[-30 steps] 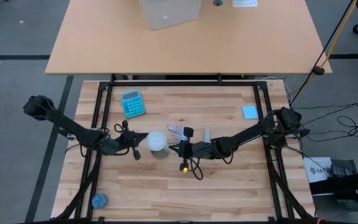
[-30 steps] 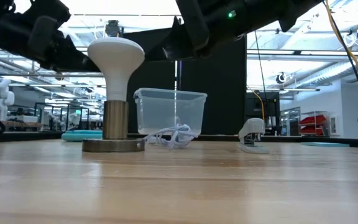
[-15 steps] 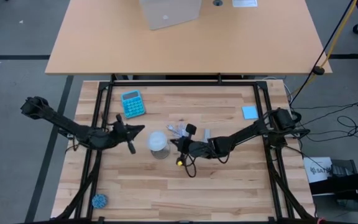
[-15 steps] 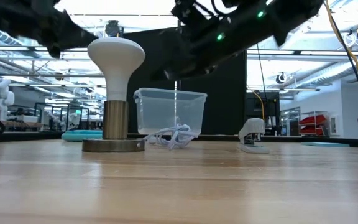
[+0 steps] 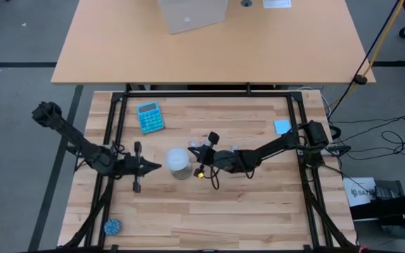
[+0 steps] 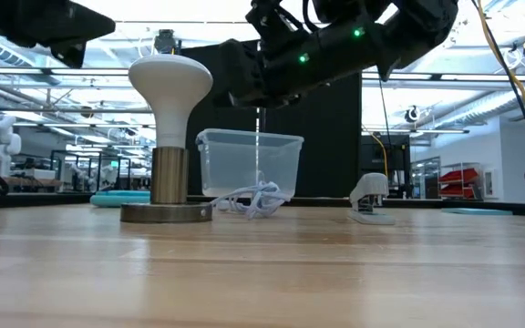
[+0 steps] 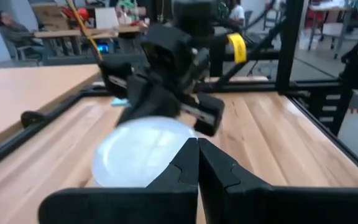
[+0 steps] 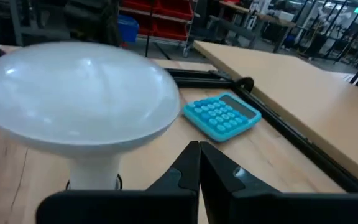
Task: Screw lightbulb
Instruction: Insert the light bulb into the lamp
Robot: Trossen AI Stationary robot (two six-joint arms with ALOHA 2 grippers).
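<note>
Pretty even overhead light on the high view, so the wooden table (image 5: 209, 204) looks bright with only faint, soft shadows under the arms. Low view is heavily backlit by the ceiling lights in the room behind, so both arms go nearly black up top, while the lightbulb (image 6: 170, 87) stays clean white and the near tabletop is a bit soft. Wrist views are the mushy ones: the bulb's dome is blurred up close with pale glare patches, and the blue calculator (image 8: 222, 116) behind it looks sharper.
</note>
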